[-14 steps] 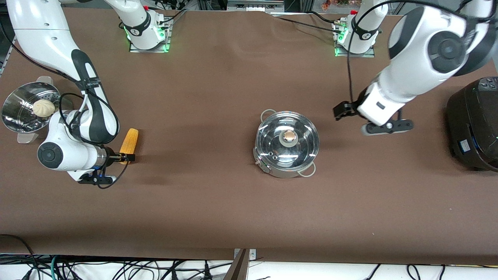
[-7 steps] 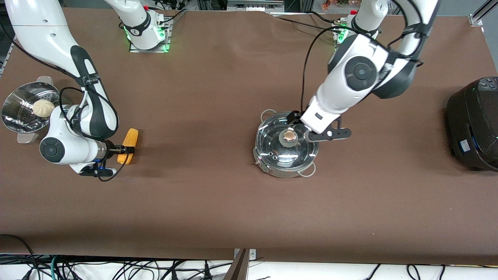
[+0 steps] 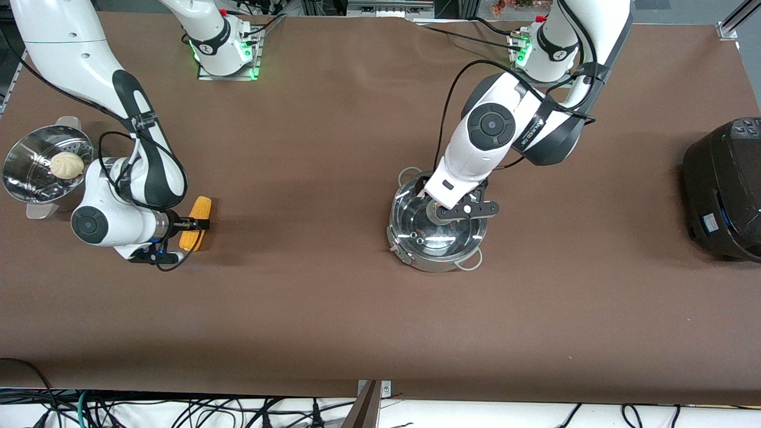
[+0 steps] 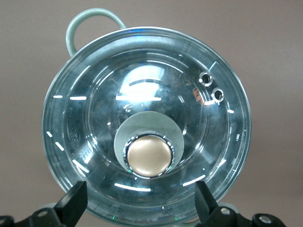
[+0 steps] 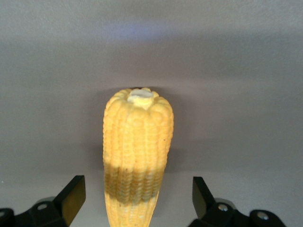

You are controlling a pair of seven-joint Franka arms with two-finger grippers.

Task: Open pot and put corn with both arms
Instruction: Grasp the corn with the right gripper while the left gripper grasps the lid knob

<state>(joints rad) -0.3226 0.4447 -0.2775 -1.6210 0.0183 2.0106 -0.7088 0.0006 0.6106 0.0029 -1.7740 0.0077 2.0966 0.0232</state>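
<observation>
A: Why does the left gripper (image 4: 141,208) hang over the pot (image 3: 437,232), mid-frame on the tabletop (image 3: 333,309)?
B: Its jaws gape either side of the lid's knob (image 4: 148,156), likely to lift it.
A: And the right gripper (image 5: 137,203)?
B: Jaws released, straddling the corn (image 3: 195,223) at frame left, ready to pinch.

A perforated steel steamer (image 3: 35,163) sits on the brown desk (image 3: 333,309) at the right arm's end, and a pale round bun (image 3: 65,164) rests inside it. At the left arm's end, a large black cooker (image 3: 722,187) stands at the desk's edge.
</observation>
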